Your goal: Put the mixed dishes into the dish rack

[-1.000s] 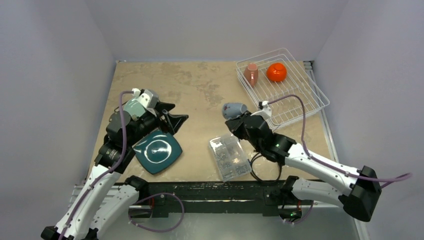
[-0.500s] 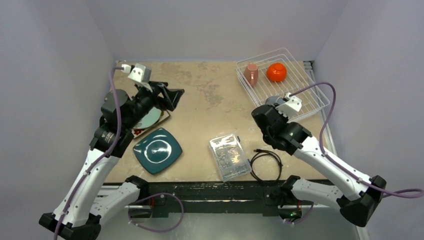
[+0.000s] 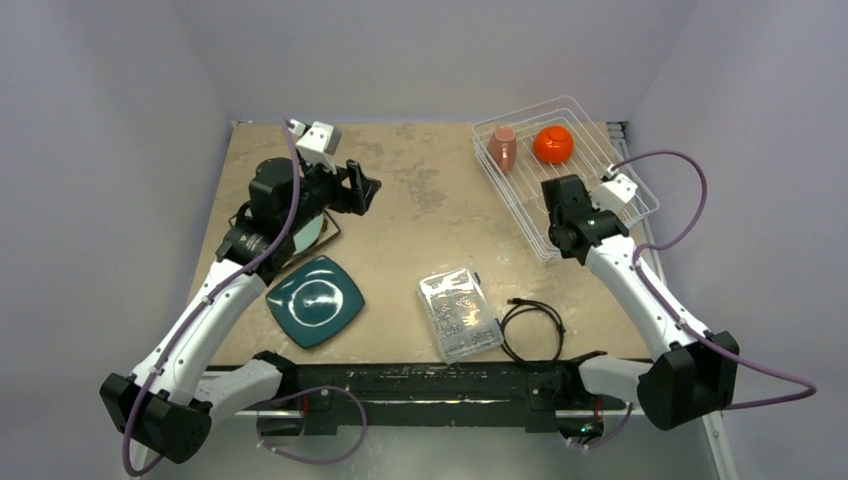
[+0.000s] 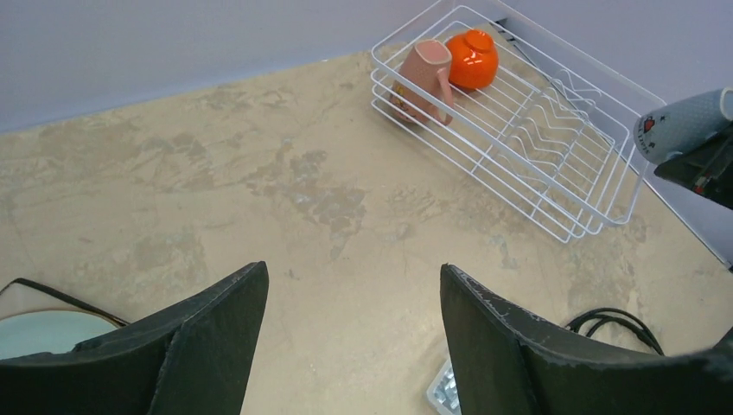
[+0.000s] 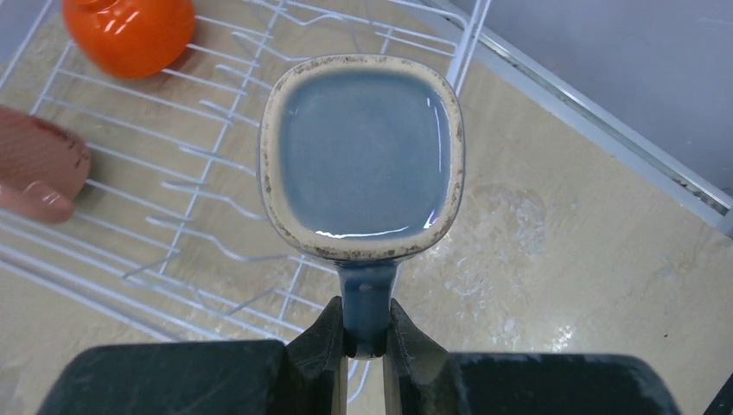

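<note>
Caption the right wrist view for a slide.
Right gripper pinches the small grey mug by its handle above the dish rack, where the orange bowl and pink cup sit.

Pink cup (image 5: 35,177) partly off the right wrist view's edge

Three cameras, all meeting at the dish rack (image 3: 520,190).
The top view looks down from high above the near edge and takes in the whole table (image 3: 420,190) from afar. The left wrist view looks low across the tabletop between the tips of the left gripper (image 4: 352,285), toward the distant rack, pink cup (image 4: 423,78) and orange bowl (image 4: 473,59). The right wrist view faces down at a slant, close over the small grey mug (image 5: 361,156), with bowl and cup at its left edge.
</note>
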### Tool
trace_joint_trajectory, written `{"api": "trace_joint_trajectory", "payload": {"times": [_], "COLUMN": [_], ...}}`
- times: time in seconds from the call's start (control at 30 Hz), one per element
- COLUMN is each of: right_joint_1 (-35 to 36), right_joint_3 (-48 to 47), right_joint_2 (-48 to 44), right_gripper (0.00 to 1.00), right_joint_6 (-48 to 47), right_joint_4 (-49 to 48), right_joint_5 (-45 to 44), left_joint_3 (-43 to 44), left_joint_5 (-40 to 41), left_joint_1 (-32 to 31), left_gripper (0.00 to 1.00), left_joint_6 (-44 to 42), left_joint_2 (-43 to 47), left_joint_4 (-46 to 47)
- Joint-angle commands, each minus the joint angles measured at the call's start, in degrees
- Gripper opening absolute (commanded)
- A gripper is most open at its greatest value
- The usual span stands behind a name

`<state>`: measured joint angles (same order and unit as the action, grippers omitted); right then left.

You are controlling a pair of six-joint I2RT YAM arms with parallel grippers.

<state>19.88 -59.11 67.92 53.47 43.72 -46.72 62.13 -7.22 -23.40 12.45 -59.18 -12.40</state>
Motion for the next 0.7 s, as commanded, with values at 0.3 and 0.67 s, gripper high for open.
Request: {"api": "trace_joint_trajectory", "payload": {"times": [0.3, 0.67], "right_joint_1": [-17.04, -23.41], "right_joint_3": [-11.88, -18.98], "right_joint_2": [18.88, 31.18], "right_gripper": [0.0, 0.0], "right_joint_6": [0.78, -1.37], "right_joint_4": [-3.92, -6.47], "right_joint_5": [-0.36, 3.55], "left_joint_3": [2.0, 2.22], "left_joint_5": [-10.05, -12.95], "left_joint_1": [-0.42, 2.33], "left_gripper": [0.7, 0.7], "left_joint_6": [7.32, 9.52], "left_joint_2": [-4.13, -4.78], "left_joint_4": [3.42, 4.42]}}
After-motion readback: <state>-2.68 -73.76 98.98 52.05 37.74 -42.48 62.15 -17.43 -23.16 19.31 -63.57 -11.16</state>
